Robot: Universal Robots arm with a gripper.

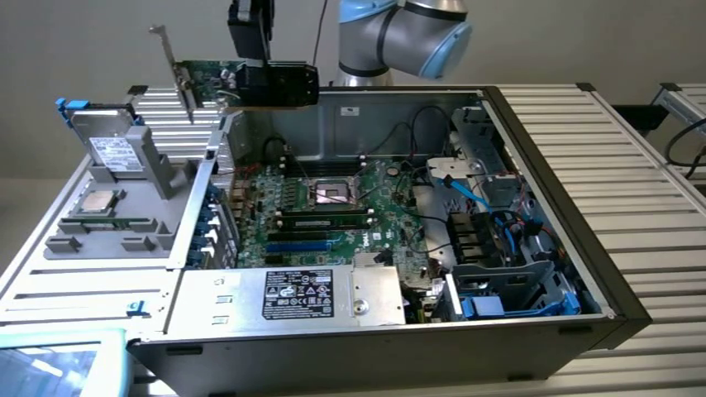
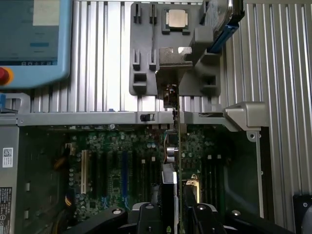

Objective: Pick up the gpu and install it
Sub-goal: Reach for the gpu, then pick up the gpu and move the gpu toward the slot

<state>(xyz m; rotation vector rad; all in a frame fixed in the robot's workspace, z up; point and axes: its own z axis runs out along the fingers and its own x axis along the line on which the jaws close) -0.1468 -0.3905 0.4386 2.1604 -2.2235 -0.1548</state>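
starting at the exterior view's left, a grey plastic parts tray (image 1: 99, 240) sat beside the machine, carrying a silver drive (image 1: 111, 149) and a square processor (image 1: 102, 200). right of it and higher up, the gpu (image 1: 221, 78), a small card with a green circuit board, a black cooler shroud and a silver metal bracket, hung in the air above the left wall of the open grey metal computer case (image 1: 530, 124), touching nothing below. the arm's black gripper (image 1: 264, 70) had its jaws part closed on the card's shroud end, one on each face. further right, the large green motherboard (image 1: 331, 215) lay inside the case with its long expansion slots (image 1: 298, 246) bare. by this showing the pickup looked done and the carry towards a slot was in hand, with seating not yet begun. seating seemed to call for lining the card's lower edge over one slot and coming straight down.
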